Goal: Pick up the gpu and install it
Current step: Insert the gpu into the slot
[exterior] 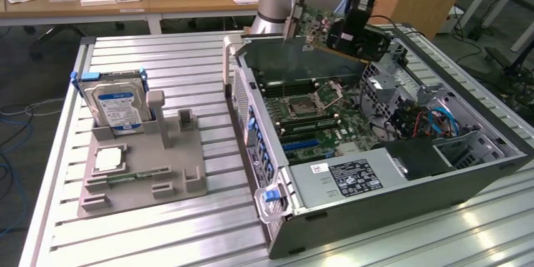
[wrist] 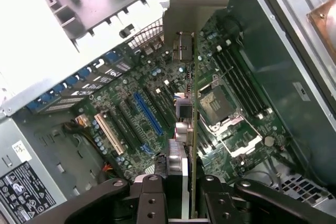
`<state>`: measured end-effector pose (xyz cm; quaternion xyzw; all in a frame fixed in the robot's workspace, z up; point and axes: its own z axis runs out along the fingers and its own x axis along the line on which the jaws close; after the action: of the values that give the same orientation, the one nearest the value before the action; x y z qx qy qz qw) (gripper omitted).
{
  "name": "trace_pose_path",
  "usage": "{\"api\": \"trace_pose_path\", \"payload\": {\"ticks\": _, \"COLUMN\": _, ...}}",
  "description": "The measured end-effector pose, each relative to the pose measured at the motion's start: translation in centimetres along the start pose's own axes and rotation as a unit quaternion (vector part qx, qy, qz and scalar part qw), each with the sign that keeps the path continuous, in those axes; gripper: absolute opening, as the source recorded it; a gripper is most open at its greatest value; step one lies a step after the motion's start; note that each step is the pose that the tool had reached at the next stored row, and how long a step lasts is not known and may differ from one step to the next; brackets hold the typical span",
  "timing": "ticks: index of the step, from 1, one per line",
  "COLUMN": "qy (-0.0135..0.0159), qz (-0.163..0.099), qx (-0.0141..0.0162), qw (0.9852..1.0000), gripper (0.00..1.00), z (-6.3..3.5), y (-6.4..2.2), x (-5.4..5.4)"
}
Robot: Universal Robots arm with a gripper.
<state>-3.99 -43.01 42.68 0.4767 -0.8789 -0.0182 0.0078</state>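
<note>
The gripper pinches the gpu at the case's exterior-view twelve o'clock; tilted, it could jam the blue slot.

Slatted metal table — grey fixture, open computer case.

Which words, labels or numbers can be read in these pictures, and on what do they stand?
No text can be read.
Blue-white label on the hard drive: print too small.
Black label on the power supply: blurred.
White sticker beside it: blurred.
</note>
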Motion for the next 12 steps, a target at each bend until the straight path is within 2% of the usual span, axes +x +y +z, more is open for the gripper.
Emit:
{"api": "trace_pose_path", "payload": {"ticks": 7, "qy": 0.0016, "qz": -0.043, "qx": 0.0, "qw": 0.9991, "gripper": 0.28, "z": 0.0, "y": -0.01, "x": 0.01}}
{"api": "trace_pose_path", "payload": {"ticks": 12, "qy": 0.0009, "qz": -0.062, "qx": 0.0024, "qw": 0.9981, "gripper": 0.28, "z": 0.01, "y": -0.04, "x": 0.05}}
